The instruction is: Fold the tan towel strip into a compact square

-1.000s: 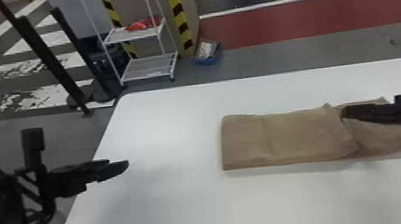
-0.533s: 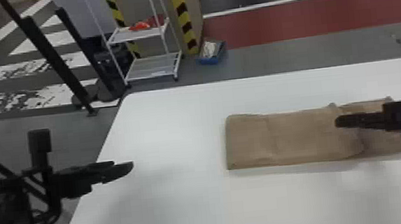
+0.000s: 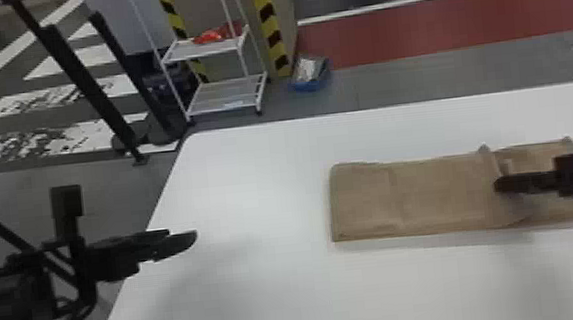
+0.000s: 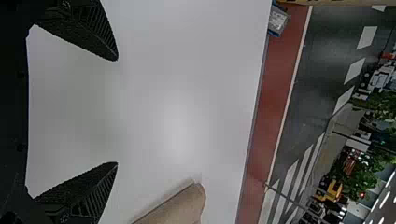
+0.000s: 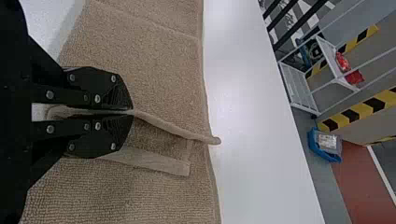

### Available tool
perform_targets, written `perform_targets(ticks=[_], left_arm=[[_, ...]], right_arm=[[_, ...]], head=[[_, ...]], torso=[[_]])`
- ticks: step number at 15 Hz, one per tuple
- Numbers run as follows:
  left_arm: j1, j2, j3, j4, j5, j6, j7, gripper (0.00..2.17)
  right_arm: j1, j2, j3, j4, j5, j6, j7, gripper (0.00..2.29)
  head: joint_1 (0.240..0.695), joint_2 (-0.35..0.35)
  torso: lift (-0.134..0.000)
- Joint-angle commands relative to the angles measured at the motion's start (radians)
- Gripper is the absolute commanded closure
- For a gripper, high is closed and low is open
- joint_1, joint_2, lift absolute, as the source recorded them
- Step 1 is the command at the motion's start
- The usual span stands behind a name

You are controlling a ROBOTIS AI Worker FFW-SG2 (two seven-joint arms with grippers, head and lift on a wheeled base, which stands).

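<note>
In the head view we see the tan towel strip (image 3: pixel 440 197) lying middle right on the white table (image 3: pixel 273 294). Our right gripper (image 3: pixel 503 185), far right, pinches its raised edge tightly; our left gripper (image 3: pixel 185 241), lower left, is spread wide and empty.

The white worktop (image 3: pixel 274 299) is seen in front of the white rack (image 3: pixel 219 95), on which red items (image 3: pixel 211 35) are held. Right of the rack, a blue bin (image 3: pixel 307 86) is set on the floor and a red band (image 3: pixel 438 29) is marked; left of it, black posts (image 3: pixel 85 83) are seen.
</note>
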Motion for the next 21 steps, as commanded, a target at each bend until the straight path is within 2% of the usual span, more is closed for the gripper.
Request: perform_targets(ticks=[1,7,10,15,16,18,20,21], left_arm=[[0.000,0.002,0.000,0.010,0.001,-0.008,-0.002,0.08],[-0.002,0.005,-0.001,0.016,-0.001,-0.023,0.001,0.08],[-0.002,0.001,-0.008,0.016,-0.002,-0.023,0.001,0.08],[0.002,-0.004,-0.011,0.013,-0.004,-0.023,-0.003,0.08],[0.003,-0.004,-0.011,0.013,-0.004,-0.023,-0.005,0.08],[0.008,-0.004,-0.008,0.011,-0.004,-0.023,-0.008,0.08],[0.011,-0.001,-0.003,0.013,-0.004,-0.023,-0.011,0.08],[0.011,-0.001,-0.003,0.013,-0.004,-0.023,-0.011,0.08]], right_arm=[[0.015,0.007,-0.006,-0.018,-0.014,0.015,0.003,1.12],[0.103,0.007,-0.051,-0.205,-0.097,0.111,0.026,1.12],[0.152,0.007,-0.055,-0.216,-0.093,0.101,0.032,1.12],[0.135,-0.002,-0.069,-0.207,-0.067,0.080,0.017,1.07],[0.133,0.000,-0.069,-0.207,-0.067,0.074,0.012,0.84],[0.130,-0.002,-0.069,-0.207,-0.052,0.074,0.012,0.77],[0.117,-0.015,-0.069,-0.192,-0.020,0.074,0.006,0.47],[0.107,-0.018,-0.069,-0.176,-0.015,0.068,0.004,0.43]], head=[[0.695,0.299],[0.695,0.319],[0.695,0.322],[0.695,0.305],[0.695,0.300],[0.695,0.295],[0.695,0.290],[0.695,0.285]], torso=[[-0.128],[-0.128],[-0.128],[-0.128],[-0.128],[-0.128],[-0.128],[-0.128]])
